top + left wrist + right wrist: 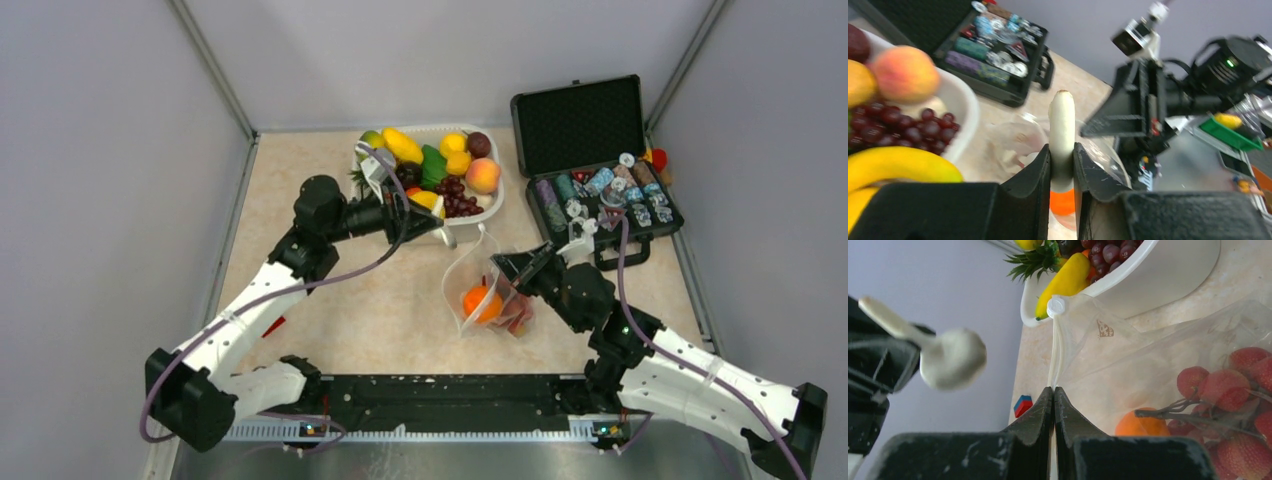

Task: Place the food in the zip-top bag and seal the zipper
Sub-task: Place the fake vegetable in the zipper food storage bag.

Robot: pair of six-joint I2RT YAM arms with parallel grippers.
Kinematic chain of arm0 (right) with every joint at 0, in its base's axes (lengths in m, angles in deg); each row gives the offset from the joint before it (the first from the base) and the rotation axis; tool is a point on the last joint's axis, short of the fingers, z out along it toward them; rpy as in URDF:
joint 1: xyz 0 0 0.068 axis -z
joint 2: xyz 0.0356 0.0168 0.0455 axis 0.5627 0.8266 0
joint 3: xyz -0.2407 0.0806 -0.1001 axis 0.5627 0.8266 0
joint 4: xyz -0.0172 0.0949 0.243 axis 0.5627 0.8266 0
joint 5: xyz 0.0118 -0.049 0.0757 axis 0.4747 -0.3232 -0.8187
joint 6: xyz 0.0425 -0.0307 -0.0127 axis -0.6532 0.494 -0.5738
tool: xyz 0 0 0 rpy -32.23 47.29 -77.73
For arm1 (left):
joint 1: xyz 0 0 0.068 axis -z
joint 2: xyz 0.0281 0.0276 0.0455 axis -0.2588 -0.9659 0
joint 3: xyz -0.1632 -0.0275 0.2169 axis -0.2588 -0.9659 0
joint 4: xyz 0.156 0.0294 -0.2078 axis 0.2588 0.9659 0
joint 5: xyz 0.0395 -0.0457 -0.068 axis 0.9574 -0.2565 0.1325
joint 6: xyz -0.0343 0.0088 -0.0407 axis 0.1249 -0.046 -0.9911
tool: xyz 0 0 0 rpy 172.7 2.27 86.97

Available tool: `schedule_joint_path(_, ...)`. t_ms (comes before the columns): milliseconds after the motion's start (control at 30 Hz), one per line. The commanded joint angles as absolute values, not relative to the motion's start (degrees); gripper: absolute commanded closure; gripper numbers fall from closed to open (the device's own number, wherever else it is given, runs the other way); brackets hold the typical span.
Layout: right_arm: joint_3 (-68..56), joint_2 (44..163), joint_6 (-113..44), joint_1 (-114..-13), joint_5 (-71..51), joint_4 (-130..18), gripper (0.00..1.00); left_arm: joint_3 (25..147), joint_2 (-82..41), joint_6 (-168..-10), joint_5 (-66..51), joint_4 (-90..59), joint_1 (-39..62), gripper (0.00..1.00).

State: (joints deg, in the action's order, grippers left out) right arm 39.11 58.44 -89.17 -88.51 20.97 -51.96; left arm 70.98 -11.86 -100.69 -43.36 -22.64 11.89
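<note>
Orange (pixel 1064 202) half hidden behind left tool (pixel 1062 155).

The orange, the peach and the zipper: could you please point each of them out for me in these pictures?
orange (pixel 481 302): top external view, middle of its orange surface.
peach (pixel 905 73): left wrist view, middle of its rosy side.
zipper (pixel 1055 355): right wrist view, whitish strip just below its round slider.

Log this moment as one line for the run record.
left gripper: holds white food piece | right gripper: shut on zipper | bag: open, orange and lychees inside | seal: not done
</note>
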Motion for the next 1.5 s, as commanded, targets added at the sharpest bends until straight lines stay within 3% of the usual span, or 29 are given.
schedule_joint_path(0, 36.96, 59.03, -88.83, -88.75, 23.52, -55.53, 1.00, 64.30, -4.42, -101.07, -41.27, -25.23, 16.83, 0.79)
schedule_joint_path(367, 36.67, 60.51, -89.44, -88.74, 20.16, -59.19, 1.00, 57.33, -2.52, -96.83, -20.10, -24.08, 29.45, 0.79)
schedule_joint_path(800, 36.66, 59.61, -89.23, -88.77, 16.00, -61.13, 1.00, 61.05, -11.35, -93.22, -19.51, -26.99, 33.44, 0.76)
schedule_joint_path(1033, 36.97, 57.79, -91.25, -88.74, 16.30, -62.34, 1.00, 60.56, -13.54, -90.04, -14.26, -30.14, 36.27, 0.68)
schedule_joint_path(1333, 38.32, 53.51, -94.58, -88.74, 17.17, -64.54, 1.00, 56.63, -16.69, -88.59, -7.05, -48.17, 37.41, 0.66)
schedule_joint_path(1400, 38.20, 52.66, -94.67, -88.74, 18.37, -62.72, 1.00, 57.57, -17.42, -87.07, -7.71, -46.12, 37.55, 0.63)
schedule_joint_path(1467, 38.49, 51.73, -95.17, -88.78, 19.71, -60.95, 1.00, 58.93, -17.12, -86.03, -8.07, -41.17, 37.56, 0.50)
